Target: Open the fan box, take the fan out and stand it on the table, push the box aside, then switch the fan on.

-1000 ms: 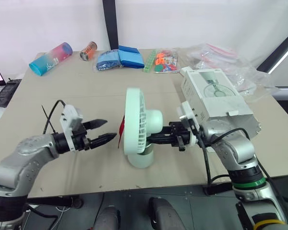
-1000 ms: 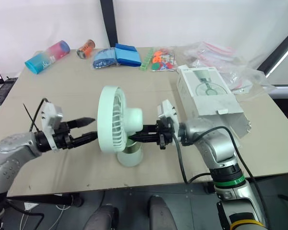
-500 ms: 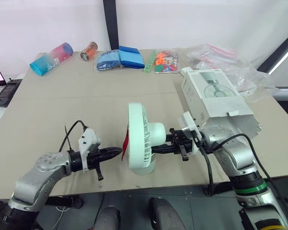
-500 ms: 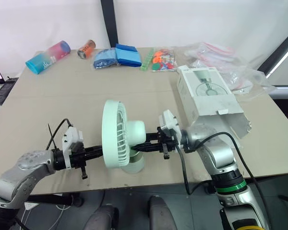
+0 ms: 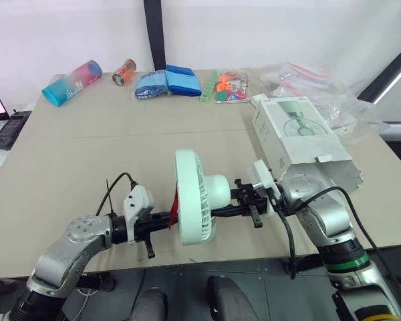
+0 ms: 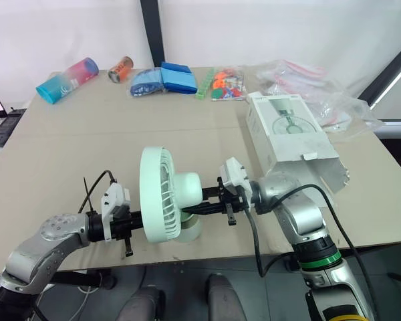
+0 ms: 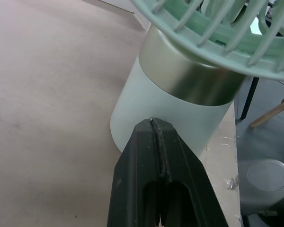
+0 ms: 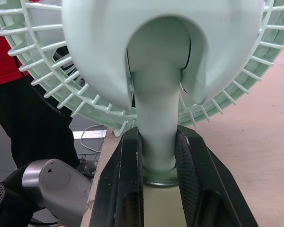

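- Overall, a wide beige table (image 5: 87, 147) spans the scene, with the robot's two arms reaching in over its near edge.
- On the robot's right side of the table lies the white fan box (image 5: 301, 137), flat on its side, with a fan printed on its upper face. Its near end looks open, with a small flap sticking out.
- Just left of the box, close to the table's near edge, the pale green fan (image 5: 190, 197) stands upright on its round base (image 7: 170, 118). Its round grille faces the robot's left. It is out of the box and sits between the two hands.
- A pile of clear plastic bags (image 5: 307, 77) lies at the far right, behind the box.
- The right hand (image 8: 157, 135) comes in from the box side and grips the fan's slim neck (image 8: 157, 113), one black finger pressed on each side.
- The left hand (image 7: 155, 127) comes in low from the other side, its two fingers pressed tightly together with nothing between them. Their shared tip touches the side of the fan's base.
- Along the far edge, well apart from the fan, a pink and blue bottle (image 5: 71, 81) lies on its side.
- Beside it are some blue pouches (image 5: 167, 81).
- Between those two, a small can (image 5: 123, 71) lies tipped over.
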